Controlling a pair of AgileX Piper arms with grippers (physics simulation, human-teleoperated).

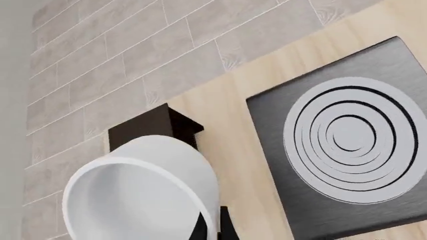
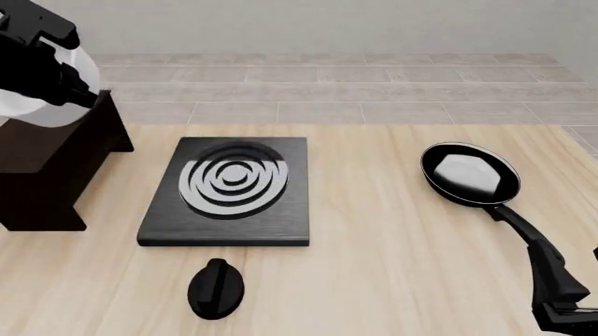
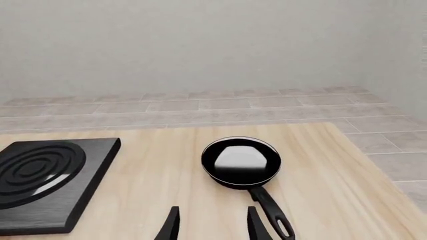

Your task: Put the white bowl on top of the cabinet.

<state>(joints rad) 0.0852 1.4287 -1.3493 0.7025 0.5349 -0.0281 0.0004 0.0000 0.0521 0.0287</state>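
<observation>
The white bowl (image 2: 28, 105) hangs tilted above the dark brown cabinet (image 2: 47, 175) at the table's far left. My left gripper (image 2: 75, 87) is shut on the bowl's rim and hides much of the bowl in the front view. In the left wrist view the bowl (image 1: 147, 190) shows its open inside, the gripper (image 1: 212, 227) pinches its wall, and the cabinet (image 1: 157, 127) lies just beyond it. My right gripper (image 3: 213, 227) stands open and holds nothing, low at the front right (image 2: 551, 280).
A black stove slab (image 2: 229, 189) with white rings lies right of the cabinet. A black knob (image 2: 216, 287) sits in front of the stove. A black frying pan (image 2: 470, 173) is at the right, its handle (image 3: 270, 215) running forward beside my right gripper.
</observation>
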